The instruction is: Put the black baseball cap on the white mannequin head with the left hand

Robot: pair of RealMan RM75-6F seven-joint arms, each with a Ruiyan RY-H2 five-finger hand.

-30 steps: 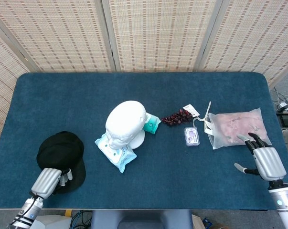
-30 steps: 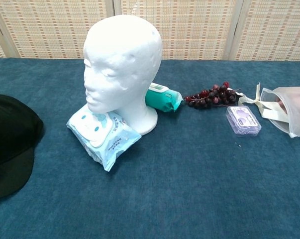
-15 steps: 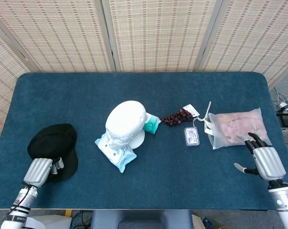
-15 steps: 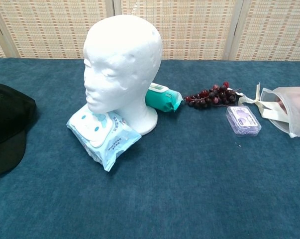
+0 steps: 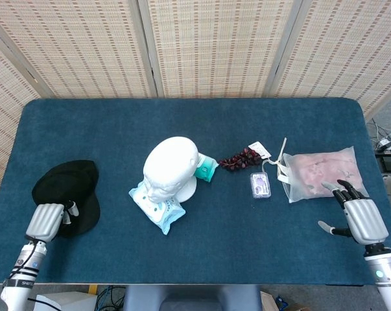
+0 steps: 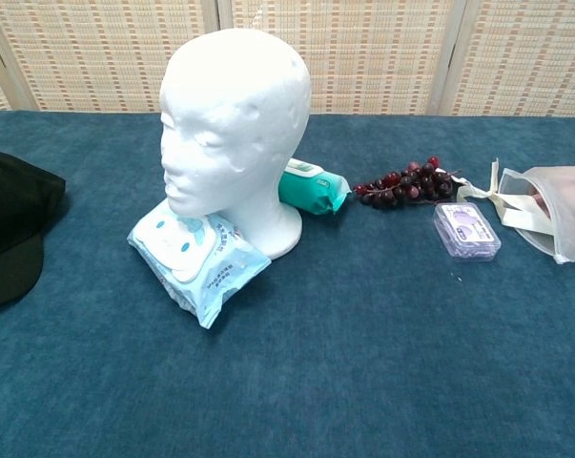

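Gripping the brim of the black baseball cap (image 5: 64, 192), the left hand (image 5: 46, 221) sat at the table's (image 5: 247, 246) near-left corner, fingers curled down over the cap's near edge (the chest view showed only the cap's dark side at its left border). The white mannequin head (image 5: 170, 167) stood bare near the table's middle, well apart from the cap, its base touching a pale blue wipes pack (image 5: 157, 207). The right hand (image 5: 359, 217) rested open at the near-right edge, fingers spread and holding nothing, just beside a translucent bag (image 5: 319, 173).
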